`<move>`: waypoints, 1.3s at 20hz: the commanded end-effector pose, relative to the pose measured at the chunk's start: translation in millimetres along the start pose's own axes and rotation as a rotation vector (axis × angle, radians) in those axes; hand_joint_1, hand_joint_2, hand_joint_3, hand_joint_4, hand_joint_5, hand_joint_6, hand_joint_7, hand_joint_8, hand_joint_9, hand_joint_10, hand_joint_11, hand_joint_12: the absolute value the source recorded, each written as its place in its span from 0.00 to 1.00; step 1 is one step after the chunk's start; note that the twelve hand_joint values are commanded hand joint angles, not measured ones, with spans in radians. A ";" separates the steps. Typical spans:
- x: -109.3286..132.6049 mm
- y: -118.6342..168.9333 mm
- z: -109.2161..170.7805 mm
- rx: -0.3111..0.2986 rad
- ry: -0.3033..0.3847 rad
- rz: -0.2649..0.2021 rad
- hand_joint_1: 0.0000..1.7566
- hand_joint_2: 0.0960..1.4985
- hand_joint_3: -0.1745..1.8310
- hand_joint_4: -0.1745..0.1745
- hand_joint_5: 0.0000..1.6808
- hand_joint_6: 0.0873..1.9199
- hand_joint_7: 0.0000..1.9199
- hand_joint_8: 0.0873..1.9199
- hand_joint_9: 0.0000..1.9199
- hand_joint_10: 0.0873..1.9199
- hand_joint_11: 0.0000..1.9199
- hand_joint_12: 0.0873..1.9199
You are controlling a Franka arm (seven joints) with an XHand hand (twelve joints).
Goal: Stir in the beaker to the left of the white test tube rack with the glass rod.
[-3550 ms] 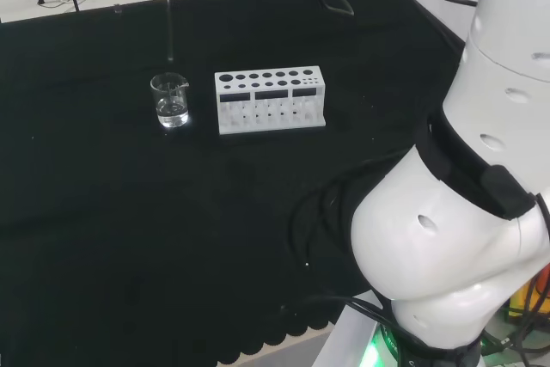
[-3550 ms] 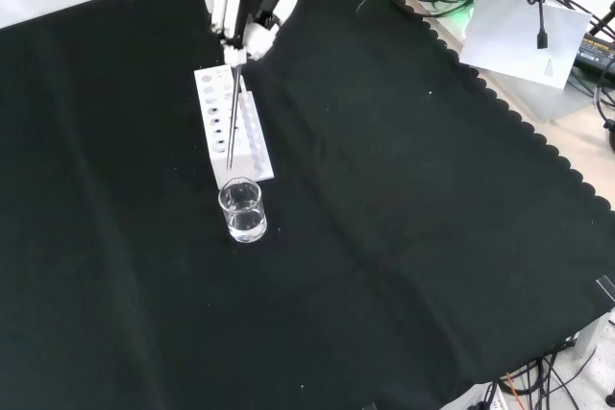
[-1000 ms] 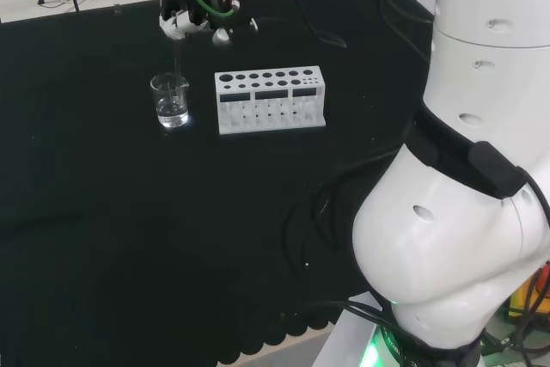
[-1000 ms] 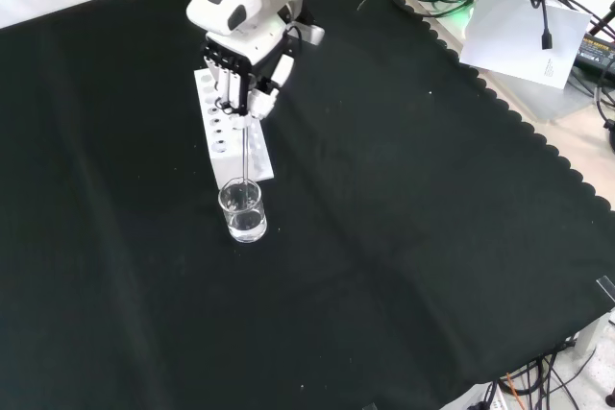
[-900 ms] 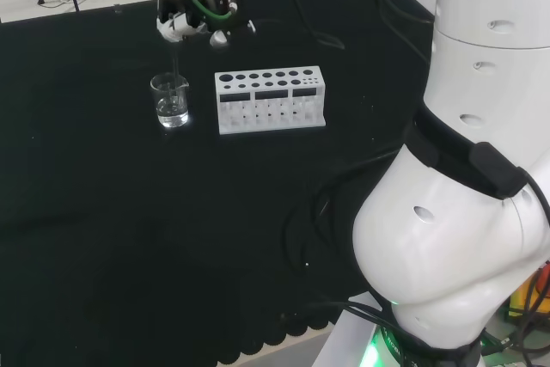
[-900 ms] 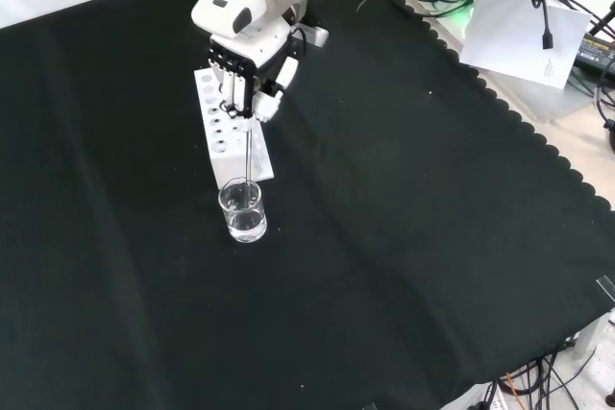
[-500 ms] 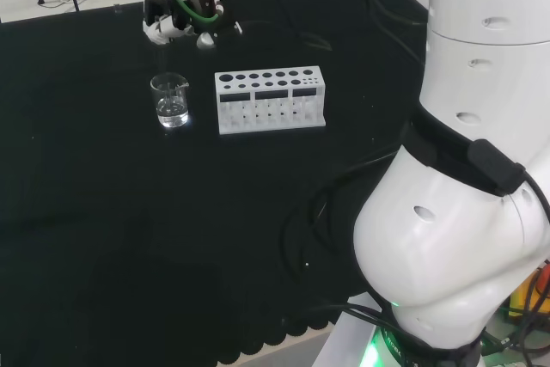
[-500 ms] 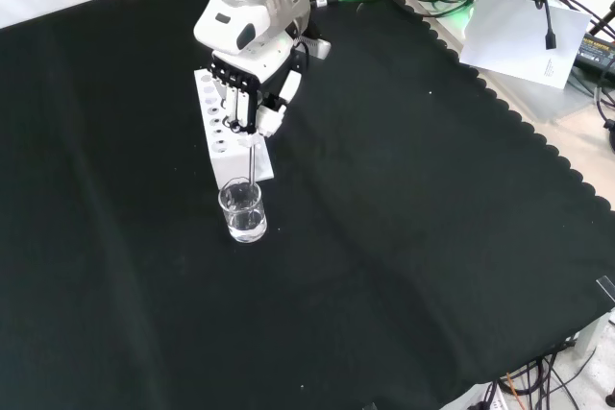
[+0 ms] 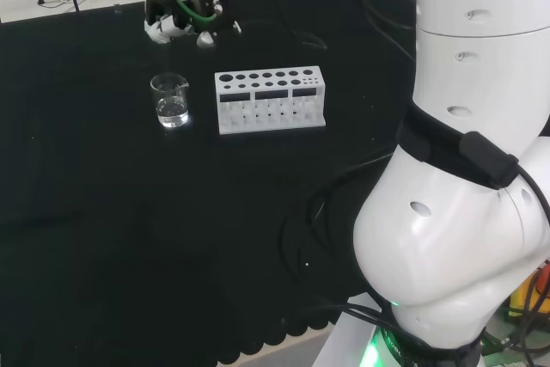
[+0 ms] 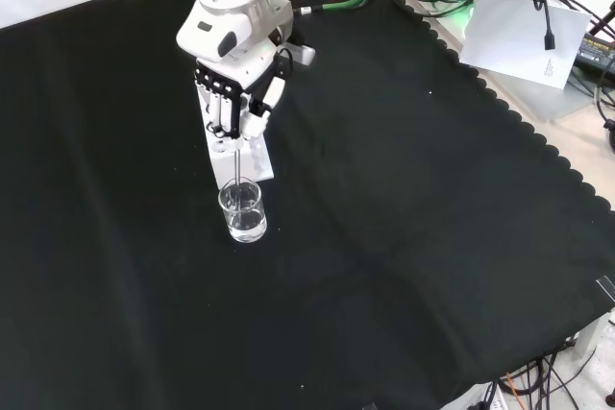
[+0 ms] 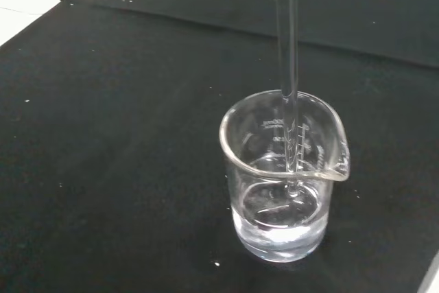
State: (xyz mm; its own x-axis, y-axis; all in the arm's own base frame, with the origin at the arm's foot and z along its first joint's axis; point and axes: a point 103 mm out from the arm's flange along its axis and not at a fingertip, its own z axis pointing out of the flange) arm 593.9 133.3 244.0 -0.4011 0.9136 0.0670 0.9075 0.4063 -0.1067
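Head view: you see the beaker (image 9: 170,99) on the black cloth (image 9: 103,212) just left of the white test tube rack (image 9: 271,100), the hand (image 9: 179,19) above and behind it, big white arm links (image 9: 464,169) at right. Front view: your hand (image 10: 235,93) hangs in front of the rack (image 10: 258,156), hiding most of it, fingers (image 10: 223,108) clenched round the glass rod (image 10: 237,168), which drops into the beaker (image 10: 242,210). Wrist view: the rod (image 11: 288,66) stands nearly upright, tip in the clear liquid (image 11: 280,214) low in the beaker (image 11: 282,176).
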 end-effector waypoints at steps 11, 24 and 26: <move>32.3 -17.5 -5.8 0.005 -0.024 -0.020 0.74 0.74 0.00 0.00 0.78 0.02 0.56 0.60 0.85 0.46 0.86 0.36; 6.5 16.9 -1.7 0.011 -0.016 -0.022 0.74 0.74 0.00 0.00 0.79 0.02 0.56 0.60 0.85 0.46 0.86 0.36; 0.9 14.0 -1.1 0.008 -0.024 -0.012 0.74 0.74 0.00 0.00 0.79 0.01 0.56 0.60 0.85 0.46 0.86 0.36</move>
State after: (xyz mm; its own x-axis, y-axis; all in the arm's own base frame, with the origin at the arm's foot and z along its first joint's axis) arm 596.7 157.1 247.7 -0.4288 0.9021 0.0480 0.8960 0.4315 -0.1051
